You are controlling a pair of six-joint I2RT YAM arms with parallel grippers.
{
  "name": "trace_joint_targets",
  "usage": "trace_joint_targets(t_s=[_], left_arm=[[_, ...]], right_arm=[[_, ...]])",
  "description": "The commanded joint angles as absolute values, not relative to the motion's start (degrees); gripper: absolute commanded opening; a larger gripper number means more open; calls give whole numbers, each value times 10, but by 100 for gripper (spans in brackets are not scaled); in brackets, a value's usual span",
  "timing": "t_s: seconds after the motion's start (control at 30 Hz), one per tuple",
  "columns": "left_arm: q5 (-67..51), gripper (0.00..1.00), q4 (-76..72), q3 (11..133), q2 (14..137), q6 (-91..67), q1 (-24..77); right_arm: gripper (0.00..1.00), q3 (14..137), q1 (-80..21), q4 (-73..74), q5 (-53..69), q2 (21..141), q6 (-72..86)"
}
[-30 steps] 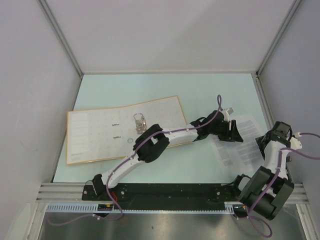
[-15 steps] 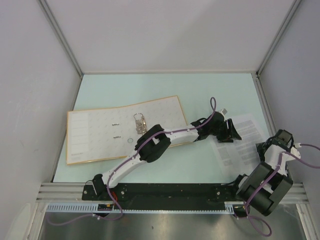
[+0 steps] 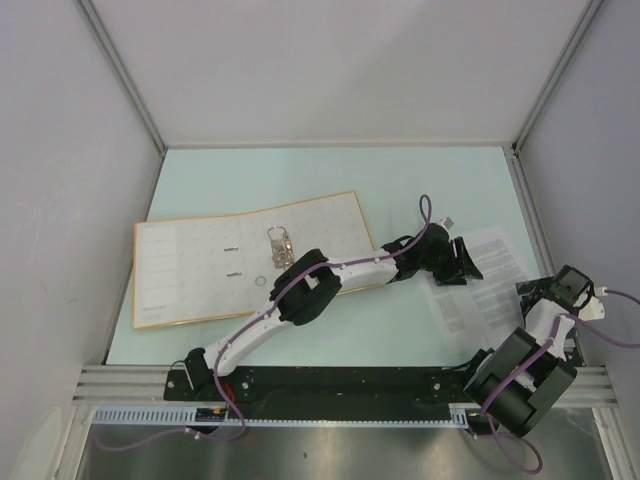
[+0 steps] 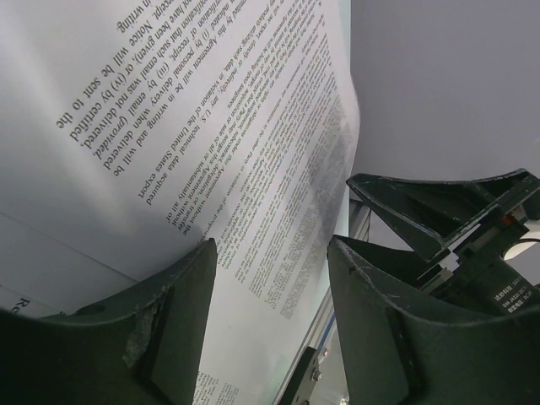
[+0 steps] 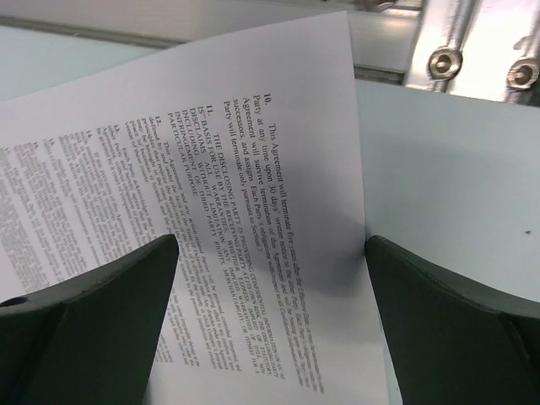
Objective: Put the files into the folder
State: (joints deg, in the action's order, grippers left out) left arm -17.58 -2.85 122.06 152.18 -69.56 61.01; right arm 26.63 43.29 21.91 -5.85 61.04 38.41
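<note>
lying open folder [image 3: 200, 270], files [image 3: 492, 300] well apart

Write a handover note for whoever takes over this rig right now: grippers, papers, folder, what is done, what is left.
The left gripper is open, down over the papers; no grip on them shows.
The right gripper is open wide, low at the papers' right edge, holding nothing.
The folder lies open and flat on the left of the table, rings showing, no sheet in it.
Done: folder is open.
Left: pick up the papers, carry them across, put them in the folder.
</note>
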Motion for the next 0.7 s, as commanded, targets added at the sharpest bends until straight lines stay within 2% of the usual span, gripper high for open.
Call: trace_joint_targets(t_s=[0.0, 0.43, 0.67], left_arm=[[-166, 62, -4, 1238, 1531, -695, 613], [-177, 62, -4, 1238, 1531, -686, 613], [-181, 62, -4, 1238, 1531, -686, 612]], right_arm=[[100, 239, 412, 212, 24, 606, 389], [100, 267, 342, 245, 17, 510, 378], [100, 272, 343, 214, 77, 506, 366]])
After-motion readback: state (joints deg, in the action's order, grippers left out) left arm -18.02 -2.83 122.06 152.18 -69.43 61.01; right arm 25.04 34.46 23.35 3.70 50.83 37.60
